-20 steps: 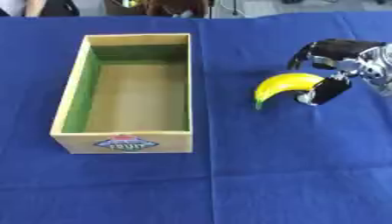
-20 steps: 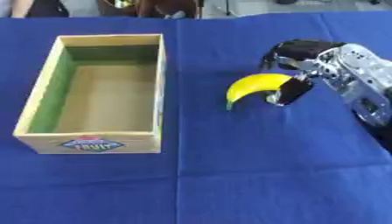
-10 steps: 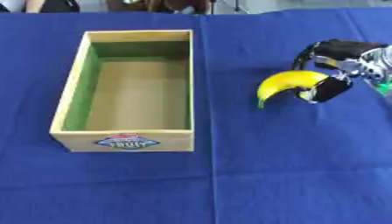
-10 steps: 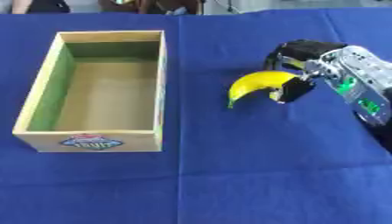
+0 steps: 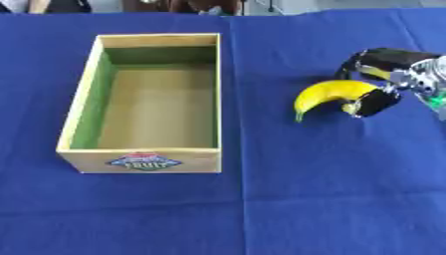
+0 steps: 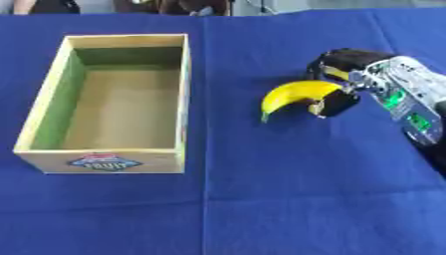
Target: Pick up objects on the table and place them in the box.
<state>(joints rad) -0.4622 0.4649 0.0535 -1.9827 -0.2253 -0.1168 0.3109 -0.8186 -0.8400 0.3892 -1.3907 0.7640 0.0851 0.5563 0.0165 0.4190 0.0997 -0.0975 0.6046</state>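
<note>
- Closing my right hand [image 6: 341, 82] on the banana, fingers still open round its right end
- Next: lift, carry left, release over the box [image 6: 184, 89]

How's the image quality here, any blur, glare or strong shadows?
Left eye view: soft throughout, the right hand smeared at the frame edge; no glare. Right eye view: even light, a faint shadow under the banana, the box interior evenly lit, its label unreadable.
</note>
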